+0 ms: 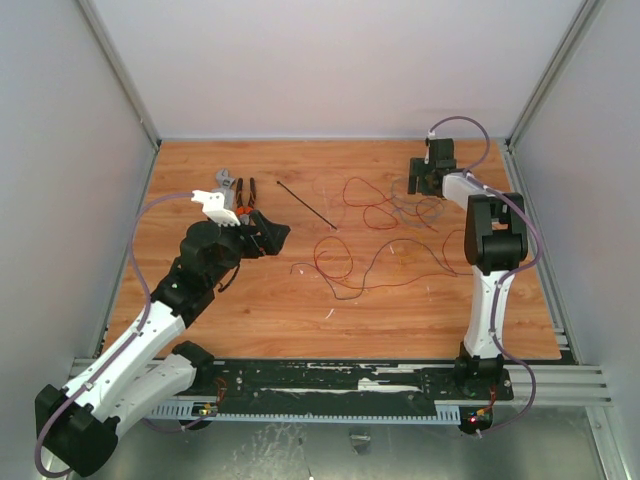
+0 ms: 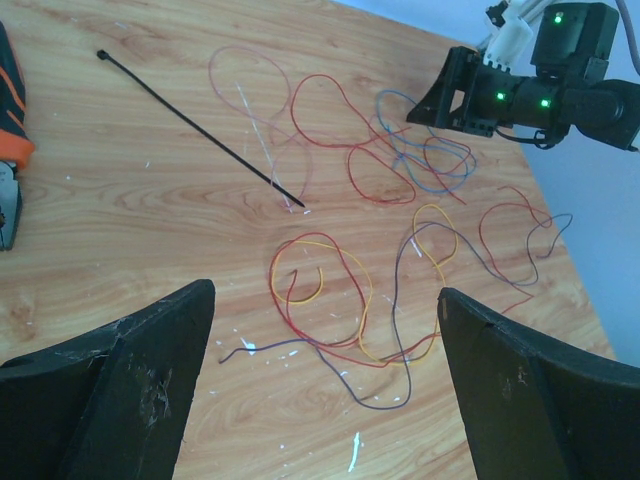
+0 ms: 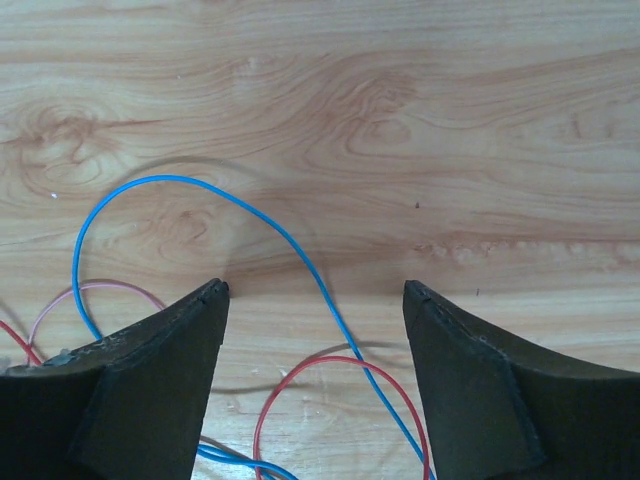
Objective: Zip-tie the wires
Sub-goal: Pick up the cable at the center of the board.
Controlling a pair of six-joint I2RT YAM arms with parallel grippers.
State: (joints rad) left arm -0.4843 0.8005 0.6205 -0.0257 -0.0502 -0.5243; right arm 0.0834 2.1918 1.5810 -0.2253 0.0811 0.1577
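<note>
The wires [image 1: 385,215] lie in a loose tangle of red, maroon, purple, yellow and blue strands on the right half of the wooden table [image 1: 250,310]. The zip tie [image 1: 306,205], a thin dark strip, lies straight just left of them. It is also in the left wrist view [image 2: 200,128], touched by nothing. My right gripper [image 1: 416,178] is low over the far right of the tangle. Its jaws [image 3: 315,286] are open, with a blue wire [image 3: 300,255] and a red loop [image 3: 330,362] between them. My left gripper [image 2: 325,290] hovers wide open and empty, short of the near strands [image 2: 345,270].
Orange-handled pliers [image 1: 246,195] and a grey wrench [image 1: 228,182] lie at the far left, right beside my left gripper [image 1: 275,238]. Grey walls enclose the table on three sides. A black rail [image 1: 350,380] runs along the near edge.
</note>
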